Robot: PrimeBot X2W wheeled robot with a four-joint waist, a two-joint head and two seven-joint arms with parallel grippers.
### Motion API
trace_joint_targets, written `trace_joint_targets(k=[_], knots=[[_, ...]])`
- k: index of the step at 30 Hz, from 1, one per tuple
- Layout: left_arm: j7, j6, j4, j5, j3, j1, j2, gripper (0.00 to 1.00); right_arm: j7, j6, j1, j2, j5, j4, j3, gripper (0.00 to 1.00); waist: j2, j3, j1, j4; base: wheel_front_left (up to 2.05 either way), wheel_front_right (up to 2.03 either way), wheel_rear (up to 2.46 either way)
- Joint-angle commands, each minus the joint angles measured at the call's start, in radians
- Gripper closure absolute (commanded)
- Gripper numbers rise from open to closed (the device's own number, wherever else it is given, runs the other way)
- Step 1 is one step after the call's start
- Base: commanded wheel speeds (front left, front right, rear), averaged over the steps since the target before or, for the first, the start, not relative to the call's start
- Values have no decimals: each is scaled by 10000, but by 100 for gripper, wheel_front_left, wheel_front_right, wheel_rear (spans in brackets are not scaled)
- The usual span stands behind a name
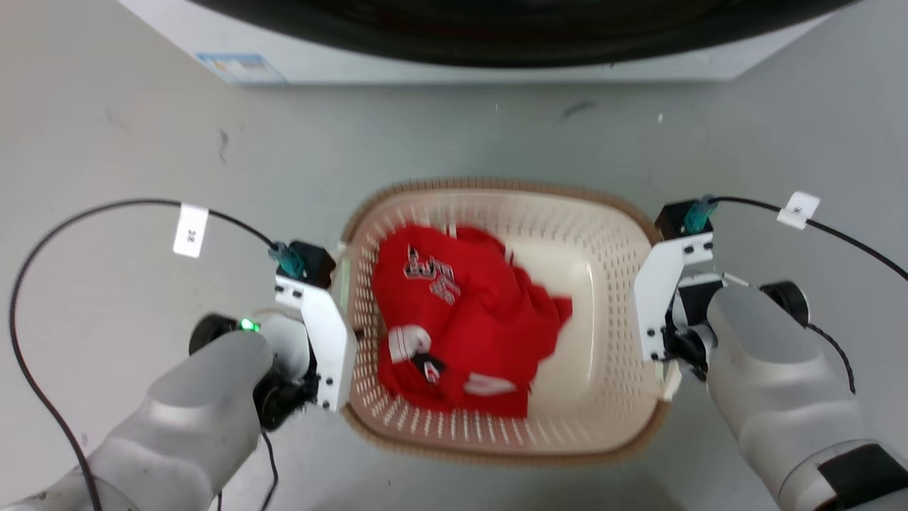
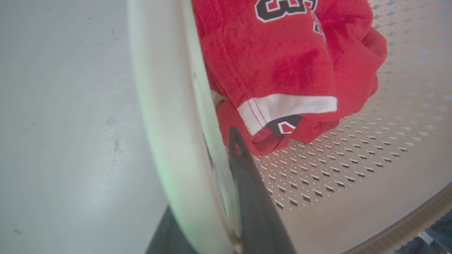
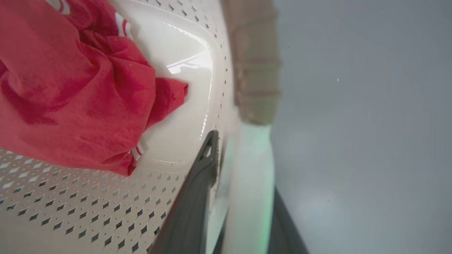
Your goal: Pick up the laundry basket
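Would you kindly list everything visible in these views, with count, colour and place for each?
laundry basket: one, cream with brown rim, between the two grippers, in front of the washing machine
garment: one, red with white trim, crumpled inside the basket, towards its left
washing machine: one, white with dark door, top of the head view
label: one, blue and white, on the machine's front
floor: one, grey, all around
cables: two, black with white tags, one at each wrist
left gripper: one, dark fingers, shut on the basket's left edge
right gripper: one, dark fingers, shut on its right edge
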Motion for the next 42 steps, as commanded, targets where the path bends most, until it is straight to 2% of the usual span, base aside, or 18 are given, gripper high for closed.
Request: trace_joint_targets(k=[1,11,19,25,35,42], knots=[[321,-118,-232,-264,-98,261,35,100,423,28,353,-9,9,41,175,100,0,-1258,0,79,0,0,0],[2741,-121,-1168,-1685,-342,1016,736,100,3295,28,1052,-35,804,-263,1345,100,0,-4101,0,37,0,0,0],[3920,-119,-1290,-2359,-399,1605,941,100,4615,30,1443,-38,1699,-479,1802,100,0,-5629,0,-1,0,0,0],[4618,-105,-1109,-2793,-409,2058,1108,100,5246,30,1701,-63,1868,-528,2259,100,0,-6410,0,-26,0,0,0],[5323,-76,-658,-3203,-361,2238,1061,100,5548,30,1901,-95,2297,-734,2625,100,0,-7192,0,60,0,0,0],[5656,-74,-547,-3040,-384,2095,1035,100,5718,30,2083,-105,2562,-778,2815,100,0,-7421,0,63,0,0,0]])
